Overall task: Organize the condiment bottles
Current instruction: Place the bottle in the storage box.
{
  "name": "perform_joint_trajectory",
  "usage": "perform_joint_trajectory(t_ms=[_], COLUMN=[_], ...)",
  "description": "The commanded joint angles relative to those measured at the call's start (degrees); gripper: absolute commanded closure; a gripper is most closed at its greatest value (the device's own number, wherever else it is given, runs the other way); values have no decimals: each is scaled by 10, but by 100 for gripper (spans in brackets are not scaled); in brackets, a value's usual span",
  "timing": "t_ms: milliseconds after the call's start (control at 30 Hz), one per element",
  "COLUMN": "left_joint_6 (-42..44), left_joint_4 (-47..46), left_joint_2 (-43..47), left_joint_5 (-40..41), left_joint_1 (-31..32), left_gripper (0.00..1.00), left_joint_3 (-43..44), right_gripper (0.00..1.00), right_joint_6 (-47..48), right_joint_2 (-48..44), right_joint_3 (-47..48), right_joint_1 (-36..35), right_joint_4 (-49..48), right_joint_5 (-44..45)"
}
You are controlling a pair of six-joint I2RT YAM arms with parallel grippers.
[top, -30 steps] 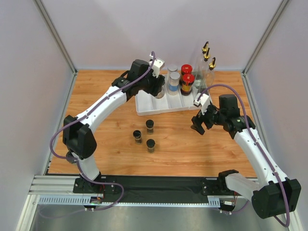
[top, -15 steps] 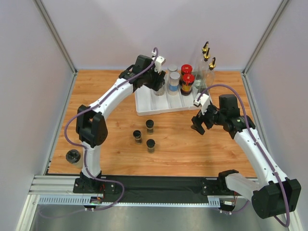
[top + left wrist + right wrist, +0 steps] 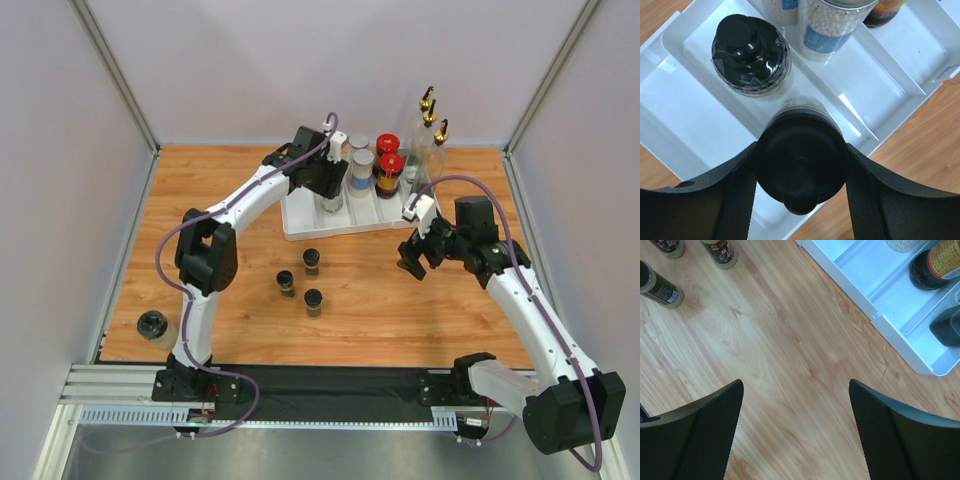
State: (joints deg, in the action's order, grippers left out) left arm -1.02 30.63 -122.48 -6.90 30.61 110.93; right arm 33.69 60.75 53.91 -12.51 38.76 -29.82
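My left gripper (image 3: pixel 329 192) is shut on a medium black-lidded jar (image 3: pixel 800 160) and holds it over the second compartment from the left of the white tray (image 3: pixel 310 228). A second black-lidded jar (image 3: pixel 750 55) stands just behind it in that compartment. Grey-lidded clear jars (image 3: pixel 362 170) and red-capped amber jars (image 3: pixel 390 172) stand at the tray's back. Tall gold-spouted bottles (image 3: pixel 438 135) stand at the tray's right end. Three small black-lidded jars (image 3: pixel 311 262) stand on the table in front of the tray. My right gripper (image 3: pixel 412 262) is open and empty over bare wood (image 3: pixel 796 425).
Another black-lidded jar (image 3: pixel 152 327) stands alone near the table's front left edge. The tray's right front corner (image 3: pixel 900 325) lies just beyond my right gripper. Grey walls enclose the table on three sides.
My left arm has lowered the held jar toward the tray's second compartment from the left. The jar at the front left edge has come into view. The right arm has not moved.
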Motion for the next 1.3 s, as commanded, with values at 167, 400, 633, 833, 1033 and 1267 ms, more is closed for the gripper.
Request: perform_joint_trajectory(t_ms=[167,400,633,833,1033,1267], left_joint_6=[-22,-40,-44,-47,-50,-49], left_joint_4=[-61,-86,-83,-81,-78,-77], left_joint_2=[-36,-59,-90,-99,-87,-59], left_joint_5=[23,34,42,47,43,28], left_joint_1=[-6,-14,-20,-24,-24,-24], left_gripper=[89,89,88,80,30,13], left_joint_3=[58,67,103,111,100,80], right_gripper=[12,12,12,12,12,12], right_joint_6=[9,11,13,15,16,16], right_joint_2=[-1,0,1,1,1,-2], right_joint_3=[-2,-3,-3,-3,-3,-3], right_joint_1=[1,1,2,1,2,1], right_joint_4=[-4,-6,-5,-4,-5,-5], right_joint_5=[10,13,15,17,19,20])
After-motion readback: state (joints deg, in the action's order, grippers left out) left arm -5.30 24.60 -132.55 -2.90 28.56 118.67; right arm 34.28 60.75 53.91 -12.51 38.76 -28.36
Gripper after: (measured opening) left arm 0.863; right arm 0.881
